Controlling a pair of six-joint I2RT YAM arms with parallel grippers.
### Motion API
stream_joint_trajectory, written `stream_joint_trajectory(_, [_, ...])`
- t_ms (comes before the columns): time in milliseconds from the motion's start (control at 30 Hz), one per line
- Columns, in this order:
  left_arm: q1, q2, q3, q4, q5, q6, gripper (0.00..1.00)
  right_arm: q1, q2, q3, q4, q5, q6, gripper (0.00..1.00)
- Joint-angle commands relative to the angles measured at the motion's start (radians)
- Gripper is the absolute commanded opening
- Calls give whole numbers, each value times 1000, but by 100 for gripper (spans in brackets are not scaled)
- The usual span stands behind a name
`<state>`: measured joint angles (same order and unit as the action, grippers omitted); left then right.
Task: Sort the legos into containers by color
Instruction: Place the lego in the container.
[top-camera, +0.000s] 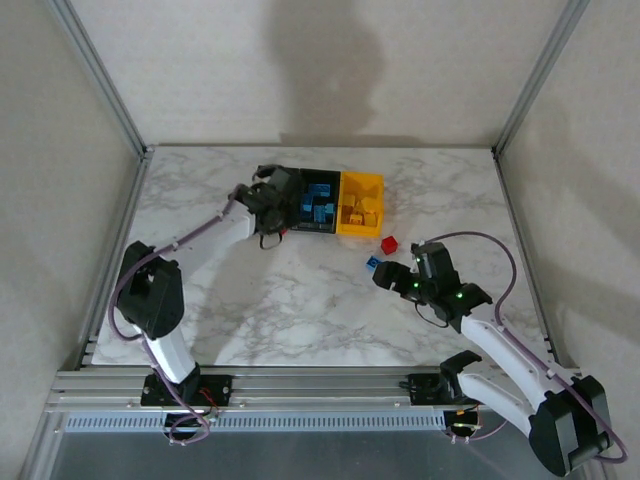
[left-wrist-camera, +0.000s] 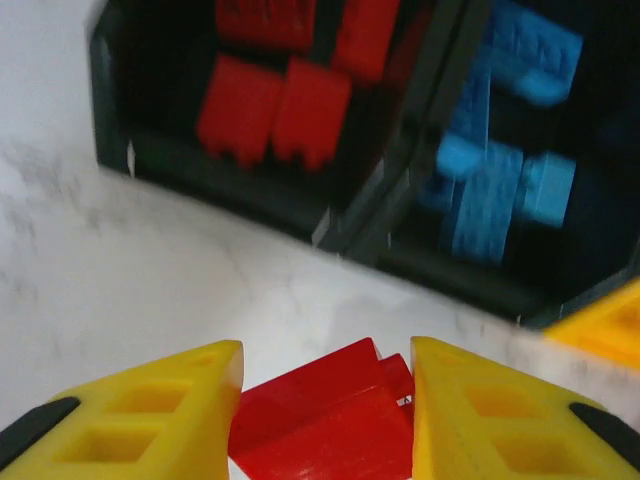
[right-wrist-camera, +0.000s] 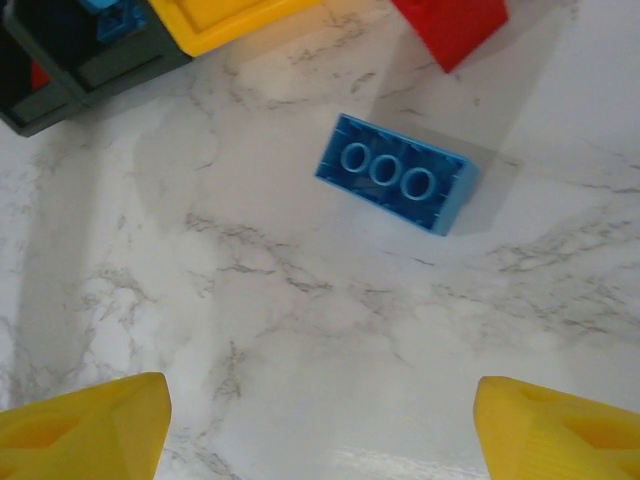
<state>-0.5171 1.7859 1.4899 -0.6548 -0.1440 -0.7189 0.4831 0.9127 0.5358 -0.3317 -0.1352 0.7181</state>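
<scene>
My left gripper (left-wrist-camera: 325, 368) is shut on a red lego (left-wrist-camera: 335, 425), held just short of the near wall of the left black container (left-wrist-camera: 250, 190), which holds several red legos (left-wrist-camera: 272, 108). The middle black container (top-camera: 320, 203) holds blue legos (left-wrist-camera: 500, 185), and the yellow container (top-camera: 360, 204) holds yellow ones. From above, the left gripper (top-camera: 262, 193) hangs over the left black container. My right gripper (right-wrist-camera: 320, 425) is open and empty. It hovers over bare marble, short of a loose blue lego (right-wrist-camera: 397, 172) and a loose red lego (right-wrist-camera: 450, 25). From above, the right gripper (top-camera: 384, 275) is beside the blue lego (top-camera: 371, 263).
The loose red lego (top-camera: 389, 243) lies on the marble table (top-camera: 300, 300) just right of the yellow container's front corner (right-wrist-camera: 220, 20). Aluminium frame posts and white walls close in the table on three sides.
</scene>
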Motion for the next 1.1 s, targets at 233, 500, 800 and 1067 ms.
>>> stream_joint_trajectory(233, [143,309,373,-92,-36,126,43,45,11,46,1,25,23,80])
stream_joint_trajectory(500, [162,499,592,-159,-44,140,47,53,17,70,-20,45,20,79])
stream_joint_trajectory(800, [159,470,622,-184,-43,144,65,54,7,82,-52,70,9,80])
stream_joint_trajectory(1067, [115,146,291,5,49,130,69,39,86,201,-119,216,-28,81])
